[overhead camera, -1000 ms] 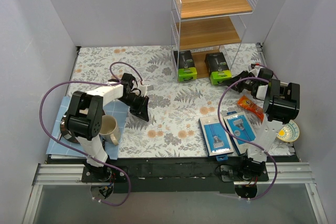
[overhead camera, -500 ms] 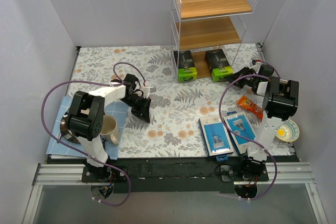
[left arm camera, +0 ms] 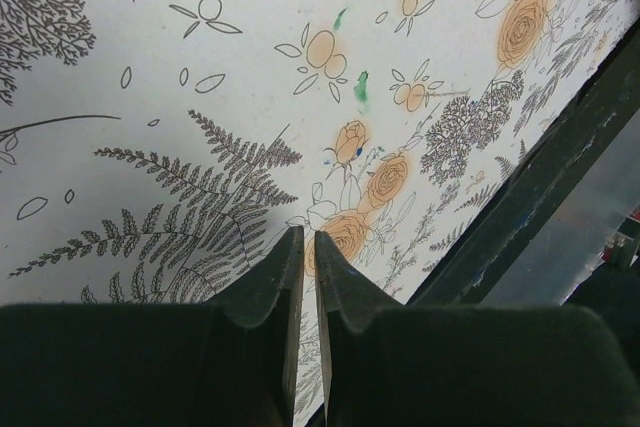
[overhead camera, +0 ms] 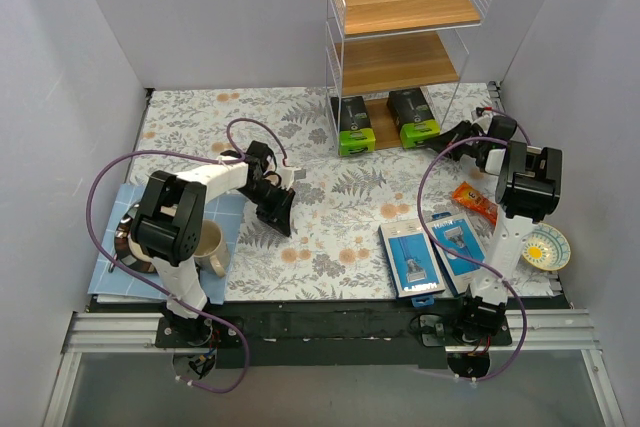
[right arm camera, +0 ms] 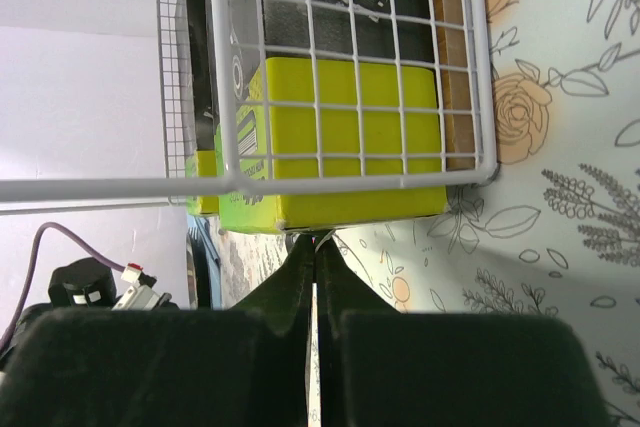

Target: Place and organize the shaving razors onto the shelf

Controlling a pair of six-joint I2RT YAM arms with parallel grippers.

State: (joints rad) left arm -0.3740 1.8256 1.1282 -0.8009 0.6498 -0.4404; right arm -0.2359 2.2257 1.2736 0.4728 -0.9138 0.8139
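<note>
Two blue razor packs (overhead camera: 410,259) (overhead camera: 458,244) lie flat side by side on the floral cloth at the front right. The white wire shelf (overhead camera: 400,37) stands at the back; its upper two boards are bare. Two black-and-green boxes (overhead camera: 354,125) (overhead camera: 412,117) sit on its bottom tier. My right gripper (overhead camera: 447,135) is shut, its tips (right arm camera: 315,240) against the lower edge of the right green box (right arm camera: 340,117), just outside the shelf's wire (right arm camera: 350,177). My left gripper (overhead camera: 281,209) is shut and empty, low over the cloth (left arm camera: 200,67), far from the razors; the left wrist view (left arm camera: 309,237) shows it too.
An orange snack packet (overhead camera: 477,203) lies just behind the razor packs. A yellow-and-white dish (overhead camera: 548,247) sits at the right wall. A cream mug (overhead camera: 207,245) stands on a blue mat (overhead camera: 225,209) at the front left. Grey walls close in both sides.
My right gripper has moved back and left, and the right green box has slid further into the bottom tier. My left gripper has shifted right and a little nearer.
</note>
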